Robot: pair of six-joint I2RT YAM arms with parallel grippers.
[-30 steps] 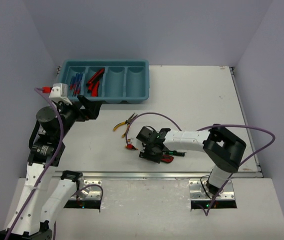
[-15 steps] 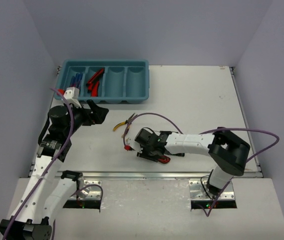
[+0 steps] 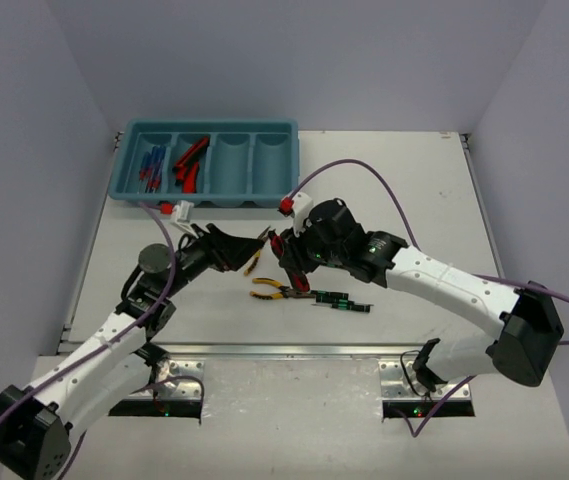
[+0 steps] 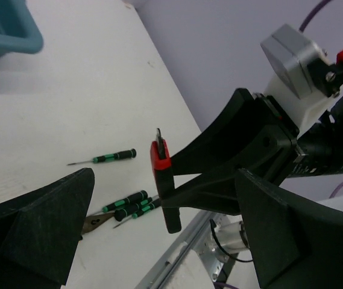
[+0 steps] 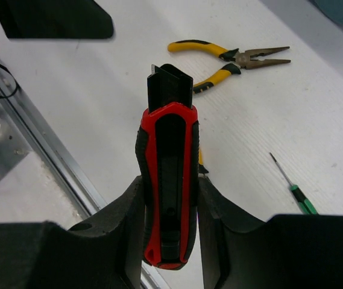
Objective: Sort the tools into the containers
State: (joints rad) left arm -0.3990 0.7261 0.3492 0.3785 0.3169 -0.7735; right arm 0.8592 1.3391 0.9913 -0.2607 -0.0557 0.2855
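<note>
Seen from above, the right gripper (image 3: pixel 291 260) held a red-and-black utility knife (image 3: pixel 280 247) clear of the table (image 3: pixel 404 190), well apart from the teal tray (image 3: pixel 214 203). In the left wrist view, the left gripper (image 4: pixel 159 238) gaped wide, holding nothing. In the right wrist view, both fingers (image 5: pixel 123 220) clamped the utility knife (image 5: pixel 167 180), with yellow-handled pliers (image 5: pixel 219 57) lying beyond.

Red-and-black utility knife (image 5: pixel 166 180), yellow-handled pliers (image 5: pixel 201 46), black-and-green precision screwdrivers (image 4: pixel 126 203), teal tray (image 3: pixel 264 198), blue-and-red screwdrivers (image 3: pixel 151 163), white table (image 3: pixel 394 190), purple cables (image 3: pixel 364 165), lilac walls (image 3: pixel 314 60).
</note>
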